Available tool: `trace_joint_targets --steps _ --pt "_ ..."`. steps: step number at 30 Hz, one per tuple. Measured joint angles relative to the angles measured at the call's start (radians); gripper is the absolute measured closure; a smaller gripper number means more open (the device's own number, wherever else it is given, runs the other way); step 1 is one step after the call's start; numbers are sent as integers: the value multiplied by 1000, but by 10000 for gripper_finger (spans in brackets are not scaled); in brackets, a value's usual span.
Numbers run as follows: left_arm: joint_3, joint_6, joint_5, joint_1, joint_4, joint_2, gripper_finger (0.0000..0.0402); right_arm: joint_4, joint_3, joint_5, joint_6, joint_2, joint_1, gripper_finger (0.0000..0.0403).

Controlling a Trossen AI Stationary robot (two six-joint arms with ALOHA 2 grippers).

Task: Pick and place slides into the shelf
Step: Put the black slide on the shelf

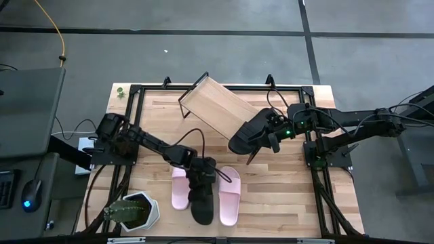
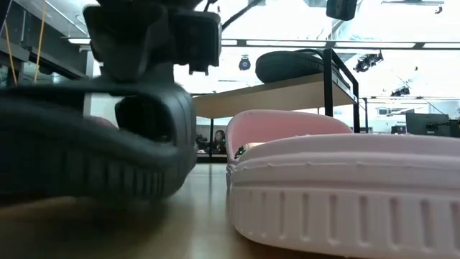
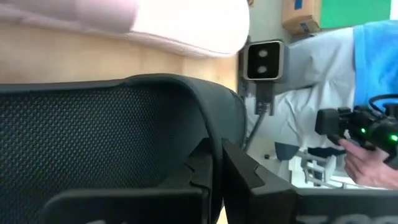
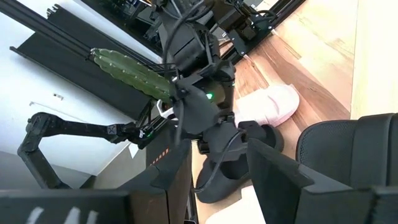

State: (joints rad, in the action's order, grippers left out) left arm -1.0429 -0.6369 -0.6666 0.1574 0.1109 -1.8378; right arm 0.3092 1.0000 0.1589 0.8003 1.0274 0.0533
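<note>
The black slip-on sandal (image 1: 203, 200) is just off the wooden counter (image 1: 285, 196) between two pale pink sandals (image 1: 230, 195), and our left gripper (image 1: 201, 177) has its jaws shut on its strap. We judge a straight lift best — clear of both pink neighbours. The right gripper (image 1: 270, 135) is beside the other black sandal (image 1: 245, 135) at the slanted light wood shelf (image 1: 213, 108), jaws part open and empty.
</note>
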Motion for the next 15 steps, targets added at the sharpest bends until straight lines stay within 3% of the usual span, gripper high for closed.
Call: trace_joint_targets --steps 8,15 --pt "-126 38 3 7 96 0 398 0 0 -5 33 0 -1 256" --pt "-360 218 42 7 447 0 399 0 0 -6 86 0 -37 256"
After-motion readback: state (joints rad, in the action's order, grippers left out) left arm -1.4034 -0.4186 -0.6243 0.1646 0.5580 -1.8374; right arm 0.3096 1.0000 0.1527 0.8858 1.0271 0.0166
